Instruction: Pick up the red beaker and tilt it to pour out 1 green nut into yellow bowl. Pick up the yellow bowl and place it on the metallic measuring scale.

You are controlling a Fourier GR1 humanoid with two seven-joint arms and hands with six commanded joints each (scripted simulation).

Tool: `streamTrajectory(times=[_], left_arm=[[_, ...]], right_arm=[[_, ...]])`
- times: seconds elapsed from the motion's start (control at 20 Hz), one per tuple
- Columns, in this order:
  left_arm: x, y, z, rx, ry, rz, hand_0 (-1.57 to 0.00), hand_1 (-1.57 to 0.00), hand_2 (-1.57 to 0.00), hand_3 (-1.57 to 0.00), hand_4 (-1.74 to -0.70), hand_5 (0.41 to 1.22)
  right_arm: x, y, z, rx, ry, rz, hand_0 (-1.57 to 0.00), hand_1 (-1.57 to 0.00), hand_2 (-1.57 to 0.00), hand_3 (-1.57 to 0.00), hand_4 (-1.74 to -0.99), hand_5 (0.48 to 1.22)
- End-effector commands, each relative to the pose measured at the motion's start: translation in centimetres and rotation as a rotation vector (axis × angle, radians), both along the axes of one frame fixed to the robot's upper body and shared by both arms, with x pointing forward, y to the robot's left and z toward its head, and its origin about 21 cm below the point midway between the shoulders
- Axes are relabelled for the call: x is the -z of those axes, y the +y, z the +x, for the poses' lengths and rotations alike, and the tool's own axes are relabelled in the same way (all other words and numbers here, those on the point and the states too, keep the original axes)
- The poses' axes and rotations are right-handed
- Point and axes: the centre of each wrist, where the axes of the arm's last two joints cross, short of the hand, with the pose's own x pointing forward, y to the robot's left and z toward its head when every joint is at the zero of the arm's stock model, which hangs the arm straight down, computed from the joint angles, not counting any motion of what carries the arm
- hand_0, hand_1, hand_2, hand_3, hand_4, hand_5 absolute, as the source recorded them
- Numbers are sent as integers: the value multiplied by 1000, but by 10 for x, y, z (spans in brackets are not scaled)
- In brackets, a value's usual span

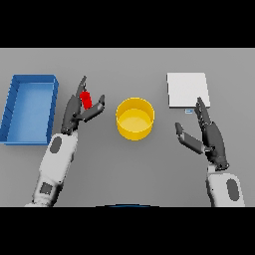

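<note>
We find the left hand (pixel 79 109) at the red beaker (pixel 86 100), its fingers spread on either side of the vessel and not visibly clamped; the beaker shows between fingers and thumb, apparently upright, and we cannot tell whether it is touched. The right hand (pixel 206 133) rests idle with fingers straight and apart, just below the metal scale (pixel 187 89). The yellow bowl (pixel 135 118) sits between the two hands, roughly midway between the beaker and the scale. A blue tray (pixel 30 107) lies to the far left. No green nut is visible to us; the bowl looks empty.

In our judgement the step in hand is the grasp of the beaker. To do it well, we advise closing fingers and thumb squarely round the body, low enough to keep the mouth clear, lifting straight up, then carrying it over the bowl's middle before tipping slowly, so that only one nut leaves.
</note>
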Motion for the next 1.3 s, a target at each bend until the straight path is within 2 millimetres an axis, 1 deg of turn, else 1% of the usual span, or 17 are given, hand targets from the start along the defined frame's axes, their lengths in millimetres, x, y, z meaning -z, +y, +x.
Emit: streamTrajectory(times=[0.0, 0.1, 0.15, 0.2, 0.25, 0.35, 0.4, 0.45, 0.5, 0.55, 0.6, 0.65, 0.8, 0.85, 1.0, 1.15, 1.25], left_arm=[[0, 0, 2, -9, -9, -12, 1, -6, -50, -30, -1347, 726], [-2, -1, 7, -25, -20, -40, -338, -306, -322, -239, -1385, 765], [1, 1, 7, -35, -20, -58, -585, -556, -551, -416, -1416, 786], [3, -4, 8, -40, -22, -80, -782, -759, -755, -647, -1420, 873], [3, -6, 8, -43, -33, -88, -940, -921, -918, -832, -1425, 943], [2, -9, 9, -54, -35, -79, -1167, -1155, -1153, -1081, -1529, 1043], [-1, -6, 12, -59, -43, -73, -1248, -1238, -1237, -1126, -1566, 1079], [3, -11, 9, -43, -53, -63, -1312, -1305, -1304, -1151, -1596, 1107], [3, -12, 10, -32, -61, -67, -1364, -1358, -1357, -1176, -1621, 1130], [4, -13, 8, -25, -62, -65, -1406, -1401, -1400, -1255, -1587, 1148], [2, -16, 9, -27, -55, -49, -1439, -1435, -1434, -1318, -1560, 1163], [0, -15, 10, -16, -60, -46, -1465, -1462, -1462, -1369, -1542, 1174], [-7, -10, 10, -2, -96, -22, -1517, -1515, -1515, -1468, -1512, 1197], [-12, -11, 13, -9, -89, -34, -1528, -1526, -1526, -1488, -1507, 1202], [-30, -12, 15, -6, -127, -24, -1549, -1548, -1548, -1529, -1500, 1211], [-50, -14, 17, 22, -174, 52, -1560, -1559, -1559, -1549, -1496, 1216], [-65, -16, 17, 55, -182, 131, -1564, -1564, -1563, -1557, -1584, 1181]], right_arm=[[-1, -1, -1, 2, -13, -6, 1, 1, 1, 1, -1301, 647], [0, -1, -1, 6, -2, -7, 1, 1, 1, 1, -1294, 645], [1, -1, -1, 8, 3, -4, 1, 1, 1, 1, -1292, 645], [-3, -3, 2, 9, -4, -6, 1, 1, 1, 1, -1292, 646], [-1, -3, 0, 7, 2, -4, 1, 1, 1, 1, -1290, 646], [-1, -2, -3, 3, -3, -9, 1, 1, 1, 1, -1291, 649], [-3, -4, -4, 8, -10, -12, 1, 1, 1, 1, -1292, 651], [-3, -5, -3, 12, -5, -11, 1, 1, 1, 1, -1290, 651], [-3, -3, -2, 11, 6, -10, 1, 1, 1, 1, -1290, 649], [-4, 2, -2, 1, -10, -8, 1, 1, 1, 1, -1290, 648], [0, 2, -3, 4, 9, -10, 1, 1, 1, 1, -1287, 647], [-2, 4, -3, 6, -5, -8, 1, 1, 1, 1, -1288, 648], [-2, 2, -1, 11, -11, -10, 1, 1, 1, 1, -1289, 652], [-2, 2, 2, 13, -5, -11, 1, 1, 1, 1, -1292, 655], [1, 1, -2, 8, -15, -18, 1, 1, 1, 1, -1294, 662], [1, 2, -5, 2, -31, -32, 1, 1, 1, 1, -1289, 664], [0, 2, -2, 1, -28, -26, 1, 1, 1, 1, -1281, 663]])
